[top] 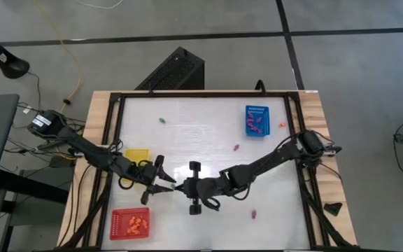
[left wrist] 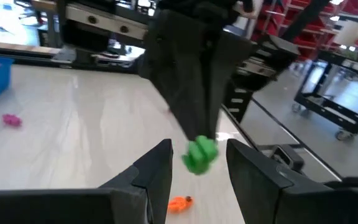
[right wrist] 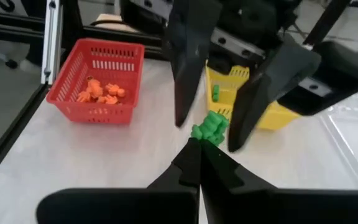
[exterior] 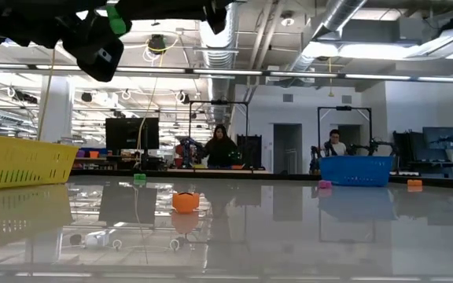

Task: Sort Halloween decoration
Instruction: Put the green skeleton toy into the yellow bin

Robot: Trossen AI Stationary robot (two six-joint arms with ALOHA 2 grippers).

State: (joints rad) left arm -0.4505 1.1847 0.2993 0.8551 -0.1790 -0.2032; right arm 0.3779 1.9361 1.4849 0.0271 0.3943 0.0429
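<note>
White surface (top: pixel 201 133): it is carrying three mesh trays and scattered pieces, with both arms meeting near its front middle.
Trays: the blue tray (top: pixel 257 120) is sitting far right with purple pieces inside, the yellow tray (top: pixel 137 154) at the left is holding green ones, and the red tray (top: pixel 130 223) at the front left is holding orange ones.
Right gripper (right wrist: pixel 199 155): its fingers are pressing together on the green piece (right wrist: pixel 209 128), holding it up above the surface.
Left gripper (left wrist: pixel 197 165): its fingers are standing spread on either side of that same green piece, not yet touching it.
Step in hand: a handover from right to left appears to be underway.
Next move: the left fingers would need to be closing on the piece before the right ones are letting go; the yellow tray is the likely destination.
Loose pieces: an orange piece (left wrist: pixel 179 203) is lying below, a purple piece (top: pixel 252 213) at the front right.
</note>
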